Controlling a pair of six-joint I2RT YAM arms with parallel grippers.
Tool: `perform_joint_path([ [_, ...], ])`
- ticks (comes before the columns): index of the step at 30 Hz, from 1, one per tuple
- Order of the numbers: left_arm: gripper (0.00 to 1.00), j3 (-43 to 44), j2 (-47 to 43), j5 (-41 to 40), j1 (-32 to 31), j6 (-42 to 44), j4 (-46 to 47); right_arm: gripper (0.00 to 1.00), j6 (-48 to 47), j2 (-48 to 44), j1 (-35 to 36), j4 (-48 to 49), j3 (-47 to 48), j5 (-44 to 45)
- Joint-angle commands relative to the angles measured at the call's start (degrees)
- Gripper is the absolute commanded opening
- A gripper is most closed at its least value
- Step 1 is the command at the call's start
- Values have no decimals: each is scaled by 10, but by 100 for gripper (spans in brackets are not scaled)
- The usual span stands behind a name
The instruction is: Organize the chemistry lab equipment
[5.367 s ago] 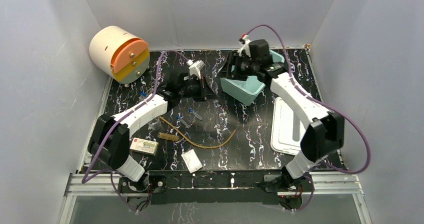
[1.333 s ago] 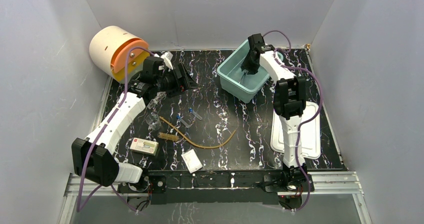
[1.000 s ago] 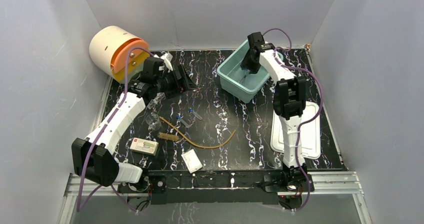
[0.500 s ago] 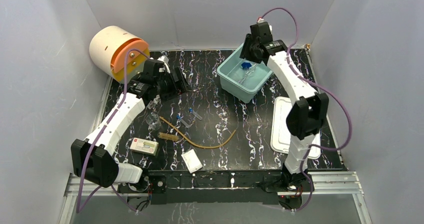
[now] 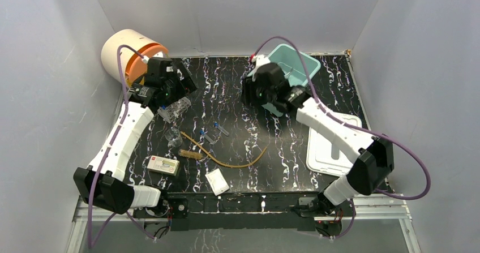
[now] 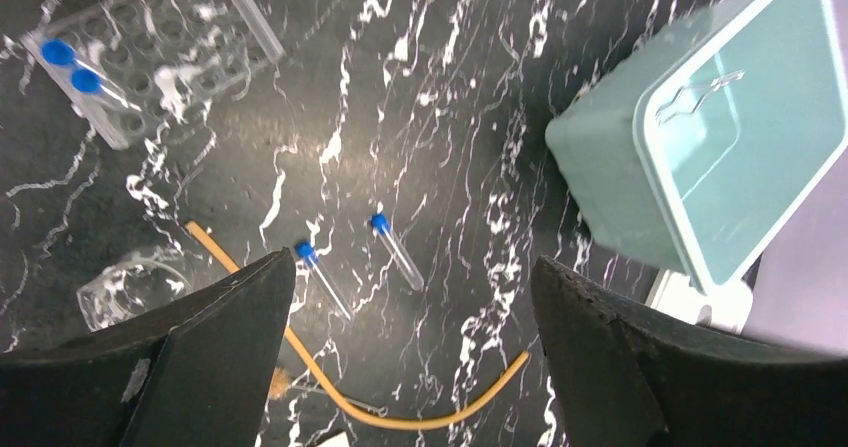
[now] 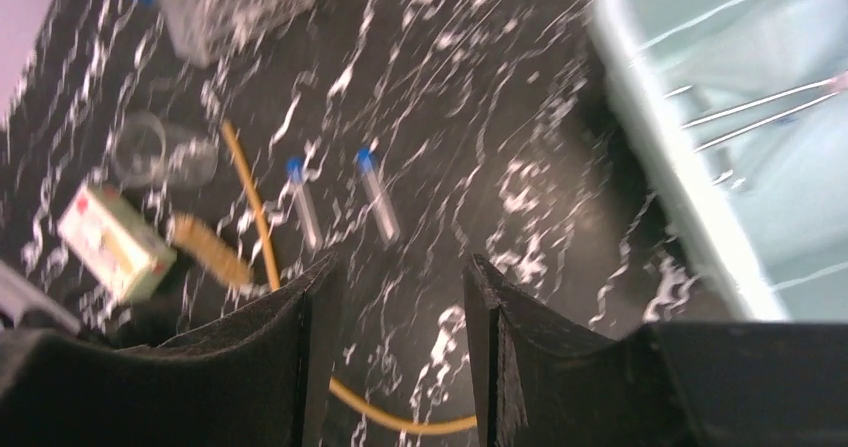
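My left gripper [image 5: 182, 83] hangs open and empty above the clear rack [image 5: 174, 108], which holds two blue-capped tubes [image 6: 75, 67]. Two loose blue-capped test tubes [image 6: 325, 282] lie mid-table beside the long tan rubber tube [image 5: 226, 161], the brush [image 5: 189, 154] and a small beaker [image 5: 174, 137]. My right gripper [image 5: 253, 91] is open with nothing between its fingers, just left of the teal tub [image 5: 300, 60]. Thin metal tongs [image 7: 760, 107] lie inside the tub. A white packet [image 5: 217, 180] sits near the front edge.
A white and orange cylinder [image 5: 133, 55] stands at the back left corner. The flat white lid [image 5: 325, 145] lies at the right. A small red and white box [image 5: 163, 164] rests at the front left. Grey walls enclose the table on three sides.
My right gripper came up out of the tub, leaving the blue-handled clamp inside, and swung left over the table. My left gripper drew back left above the rack.
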Motion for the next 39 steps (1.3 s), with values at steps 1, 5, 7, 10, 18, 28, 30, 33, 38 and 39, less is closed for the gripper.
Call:
perform_joint_path([
  [1, 87, 47, -11, -53, 15, -1, -25, 55, -18, -57, 61, 88, -85, -13],
  [5, 89, 66, -2, -65, 21, 1, -36, 55, -49, -45, 132, 110, -135, -21],
  [7, 91, 70, -1, -69, 23, -4, -40, 55, -63, -27, 160, 115, -148, -19],
  [10, 92, 73, 1, -57, 27, -14, -38, 48, -81, 10, 195, 117, -152, -26],
  [18, 92, 37, -4, 10, 32, -54, -18, 46, -79, 123, 231, 87, -103, -69],
  [28, 92, 51, -10, -72, 40, -83, -72, 50, -83, 183, 250, 78, -74, -102],
  [30, 92, 55, -14, -96, 39, -84, -81, 49, -82, 193, 254, 72, -66, -94],
  [33, 92, 67, -20, -143, 39, -79, -99, 49, -79, 207, 256, 62, -55, -74],
  [38, 93, 91, -25, -203, 40, -61, -120, 49, -77, 227, 257, 50, -43, -64],
  [39, 93, 92, -26, -204, 40, -60, -120, 49, -79, 230, 257, 50, -42, -67],
])
